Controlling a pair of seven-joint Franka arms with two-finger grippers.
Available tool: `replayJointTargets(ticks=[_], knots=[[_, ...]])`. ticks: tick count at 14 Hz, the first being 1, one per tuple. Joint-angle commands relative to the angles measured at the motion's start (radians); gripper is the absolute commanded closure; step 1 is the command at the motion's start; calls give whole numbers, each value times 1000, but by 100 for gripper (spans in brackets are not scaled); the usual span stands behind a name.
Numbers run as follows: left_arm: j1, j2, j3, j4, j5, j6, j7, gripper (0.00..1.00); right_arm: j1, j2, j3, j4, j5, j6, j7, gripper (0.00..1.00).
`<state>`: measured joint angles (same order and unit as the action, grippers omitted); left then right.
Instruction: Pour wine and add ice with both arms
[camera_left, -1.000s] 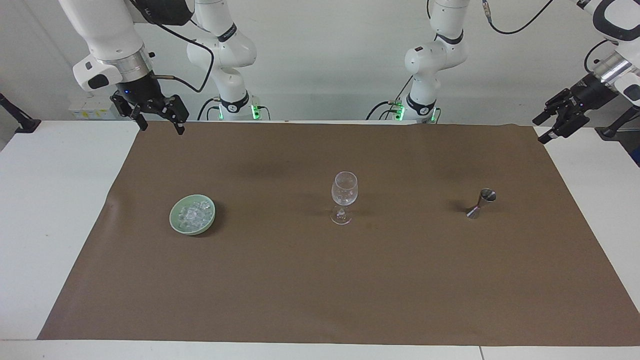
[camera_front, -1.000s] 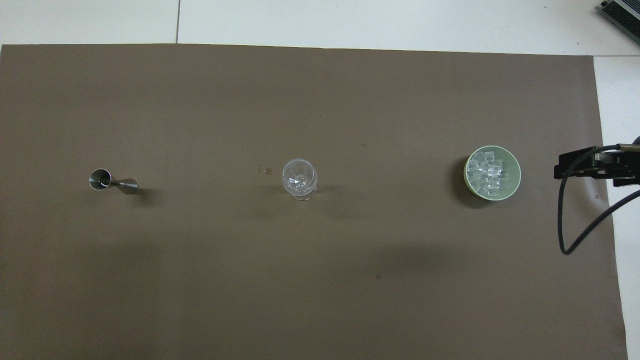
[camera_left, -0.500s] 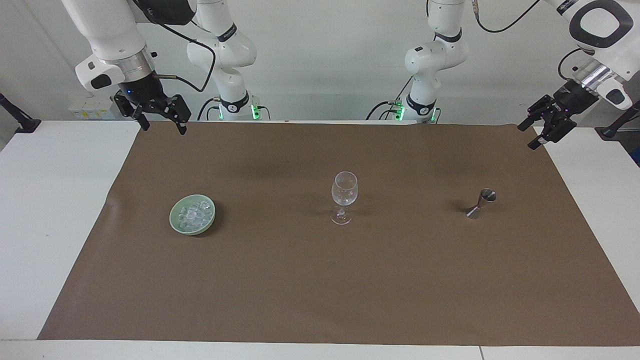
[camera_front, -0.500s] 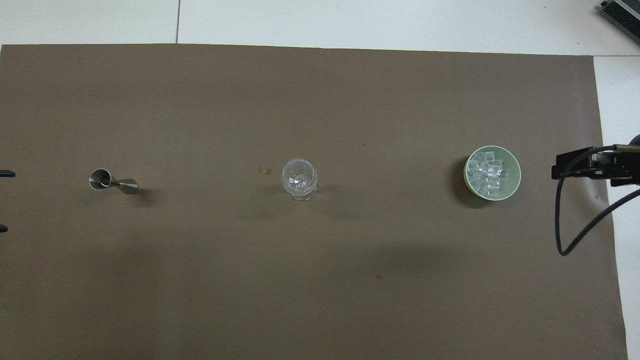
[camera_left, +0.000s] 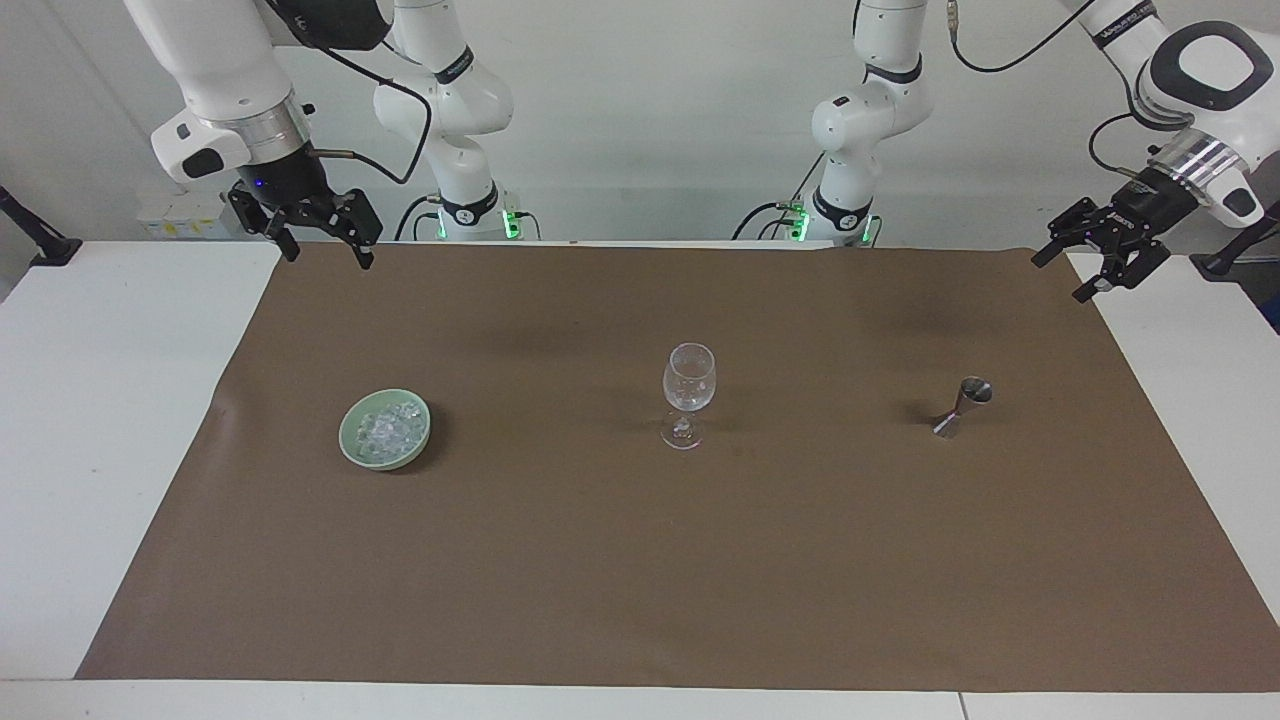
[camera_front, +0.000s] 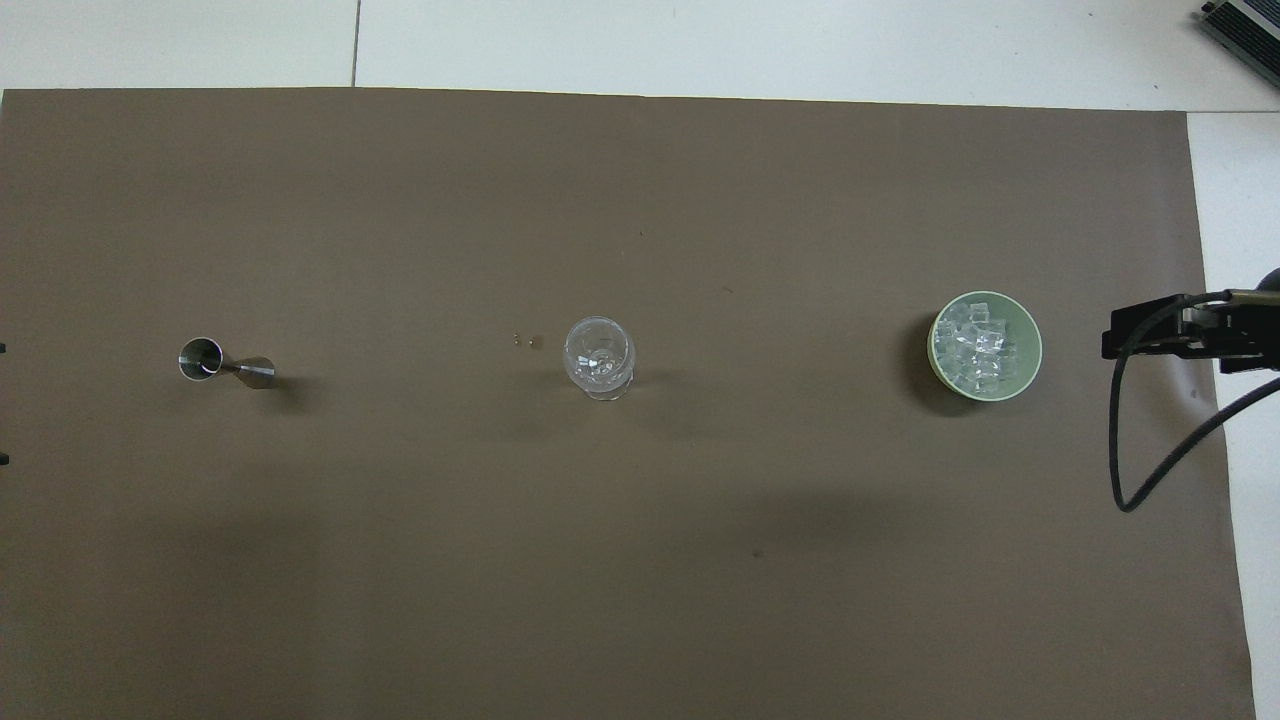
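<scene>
A clear wine glass (camera_left: 689, 385) stands upright at the middle of the brown mat; it also shows in the overhead view (camera_front: 599, 355). The ice (camera_left: 386, 430) is a heap of clear chunks in a pale green bowl (camera_left: 350, 440) toward the right arm's end, and the ice (camera_front: 978, 348) also shows from above. A steel jigger (camera_left: 962, 405) stands toward the left arm's end. My right gripper (camera_left: 326, 258) is open and empty, up in the air over the mat's right edge. My left gripper (camera_left: 1060, 278) is open and empty over the mat's edge at its own end.
The brown mat (camera_left: 640, 560) covers most of the white table (camera_left: 100, 400). Two tiny specks (camera_front: 527, 340) lie on the mat beside the glass. The right arm's black cable (camera_front: 1125, 440) hangs over the mat's edge. The jigger (camera_front: 225, 365) and bowl (camera_front: 1032, 330) stand level with the glass.
My left gripper has come down a little and turned at the wrist. My right gripper has not moved. The glass, bowl and jigger have not moved.
</scene>
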<state>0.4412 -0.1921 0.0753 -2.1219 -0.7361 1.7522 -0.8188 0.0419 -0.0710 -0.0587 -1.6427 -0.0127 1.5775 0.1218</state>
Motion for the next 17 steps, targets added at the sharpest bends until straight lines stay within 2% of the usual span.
replayJointTargets(ticks=[1, 3, 7, 15, 17], knots=[[42, 54, -9, -36, -77, 29, -5, 0, -5, -24, 0, -23, 16, -4, -33, 0], [72, 92, -9, -58, -135, 41, -3, 0, -7, -24, 0, -23, 16, -4, -33, 0], [74, 103, -9, -145, -230, 148, -3, 0, -5, -24, 0, -23, 14, -4, -33, 0], [36, 143, -14, -156, -266, 191, 10, 0, -5, -24, 0, -23, 16, -4, -33, 0], [-22, 155, -14, -145, -266, 229, 9, 0, -5, -24, 0, -23, 14, -4, -33, 0]])
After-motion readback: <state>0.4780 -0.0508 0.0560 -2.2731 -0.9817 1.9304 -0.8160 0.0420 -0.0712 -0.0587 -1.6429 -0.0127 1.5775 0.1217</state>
